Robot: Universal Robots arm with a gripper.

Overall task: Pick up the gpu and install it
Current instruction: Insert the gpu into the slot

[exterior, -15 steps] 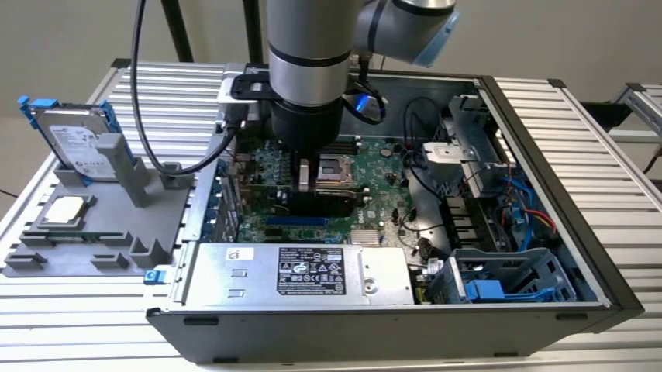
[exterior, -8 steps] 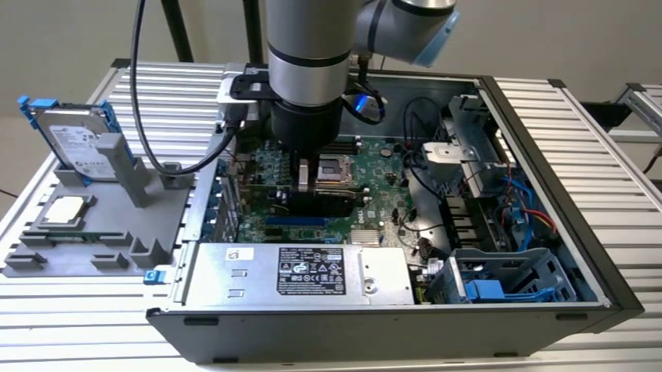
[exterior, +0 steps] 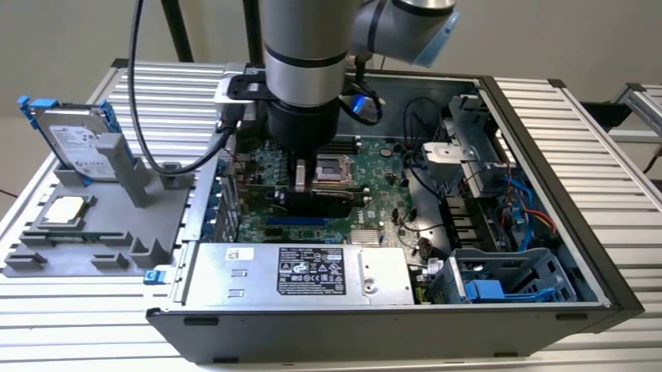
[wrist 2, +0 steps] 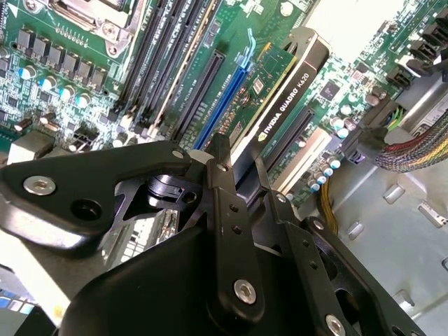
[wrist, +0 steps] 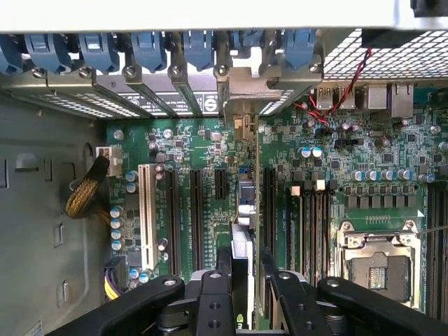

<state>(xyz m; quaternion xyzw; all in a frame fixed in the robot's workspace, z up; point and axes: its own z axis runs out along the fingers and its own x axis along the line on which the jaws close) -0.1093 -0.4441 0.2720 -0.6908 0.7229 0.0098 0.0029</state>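
Reaching straight down into the open case point(exterior: 538, 194), arm point(exterior: 302, 70) vertical over the motherboard point(wrist: 182, 147). Gripper point(wrist 2: 241, 171) closed on the gpu point(wrist 2: 280, 91), held edge-on above the motherboard's slots, beside the blue slot point(wrist 2: 220, 105).

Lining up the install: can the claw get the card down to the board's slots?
Probably yes. The claw grips the card on edge right by the blue slot, and no cable or other card crosses the slots around it.

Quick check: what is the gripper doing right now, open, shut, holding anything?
Gripper: shut on the gpu, holding it edge-down over the motherboard slots inside the open case.
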